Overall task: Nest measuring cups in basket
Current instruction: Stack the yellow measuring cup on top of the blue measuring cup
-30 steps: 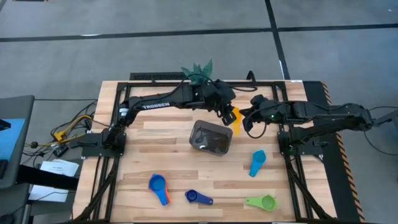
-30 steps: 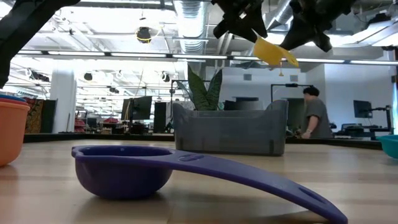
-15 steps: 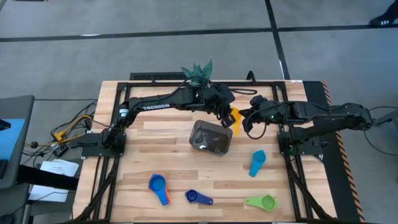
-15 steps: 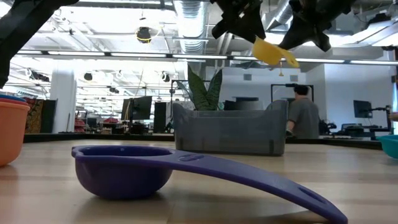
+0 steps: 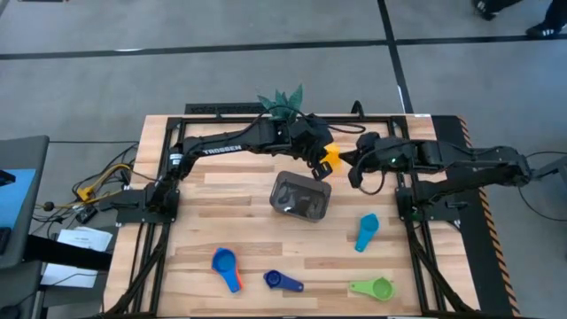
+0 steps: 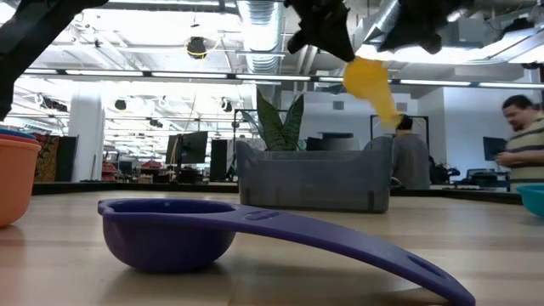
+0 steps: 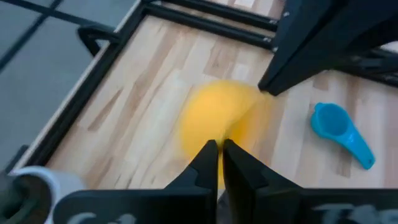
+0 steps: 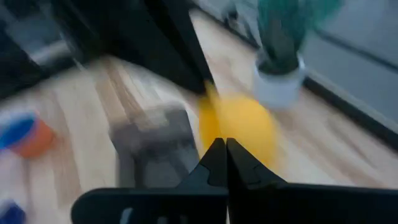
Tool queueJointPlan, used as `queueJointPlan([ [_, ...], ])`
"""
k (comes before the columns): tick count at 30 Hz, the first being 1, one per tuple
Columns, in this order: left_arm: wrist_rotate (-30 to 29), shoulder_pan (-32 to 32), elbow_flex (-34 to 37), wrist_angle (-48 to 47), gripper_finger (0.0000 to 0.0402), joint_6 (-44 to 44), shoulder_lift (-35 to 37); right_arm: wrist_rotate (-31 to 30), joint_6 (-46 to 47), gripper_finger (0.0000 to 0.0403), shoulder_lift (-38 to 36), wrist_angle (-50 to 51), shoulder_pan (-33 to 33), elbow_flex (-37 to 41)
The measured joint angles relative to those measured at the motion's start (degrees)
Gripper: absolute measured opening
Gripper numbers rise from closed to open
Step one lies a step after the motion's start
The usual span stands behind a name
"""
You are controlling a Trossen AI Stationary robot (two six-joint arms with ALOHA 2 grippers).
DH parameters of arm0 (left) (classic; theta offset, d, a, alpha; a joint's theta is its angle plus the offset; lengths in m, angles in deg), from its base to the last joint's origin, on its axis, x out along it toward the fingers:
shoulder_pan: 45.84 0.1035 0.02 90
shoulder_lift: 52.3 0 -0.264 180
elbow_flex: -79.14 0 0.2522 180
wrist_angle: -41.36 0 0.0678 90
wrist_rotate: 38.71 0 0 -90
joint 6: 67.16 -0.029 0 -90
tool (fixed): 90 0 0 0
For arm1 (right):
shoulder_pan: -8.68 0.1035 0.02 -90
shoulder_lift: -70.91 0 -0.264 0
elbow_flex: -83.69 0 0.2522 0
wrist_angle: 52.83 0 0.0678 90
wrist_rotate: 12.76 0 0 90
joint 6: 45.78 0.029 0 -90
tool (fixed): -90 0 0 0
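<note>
My left gripper (image 5: pixel 319 159) hangs above the table's far middle, shut on the yellow measuring cup (image 5: pixel 330 159), just beyond the dark grey basket (image 5: pixel 301 197). My right gripper (image 5: pixel 354 168) is shut close to the cup's right. In the low view it stands higher than the cup (image 6: pixel 370 78) and apart from it. The light blue cup (image 5: pixel 366 232), green cup (image 5: pixel 376 288) and dark blue cup (image 5: pixel 283 282) lie on the table. A blue cup sits in the orange one (image 5: pixel 228 268). No red cup shows. My left gripper pinches the yellow cup's bowl (image 7: pixel 214 118) between its two fingers (image 7: pixel 208 163), coming from the table's left and slanting down. The cup is lifted clear and hangs tilted, with its handle (image 6: pixel 388 112) pointing down. Blur hides the exact place of contact.
A white pot with a green plant (image 5: pixel 282 102) stands at the far edge behind the left arm. The dark blue cup (image 6: pixel 170 229) lies close to the low camera. People show in the room beyond the table. Bare wood lies left of the basket.
The yellow cup has swung in my left gripper: it lay slanted between the two grippers, and now its handle hangs downward. My right gripper has drawn up only slightly and stays close to the cup's right. The left gripper has stayed almost in place.
</note>
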Motion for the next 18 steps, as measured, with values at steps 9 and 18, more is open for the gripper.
queueJointPlan([
  [9,-0.15,0.82,0.09,0.16,0.0,-0.03,-0.16,4.62,-0.6,0.0003,0.36,0.38,-3.03,-3.38],
  [18,-1.25,1.04,0.09,0.24,0.0,0.06,-0.16,7.67,-0.33,0.0003,0.42,0.8,-5.24,-3.69],
])
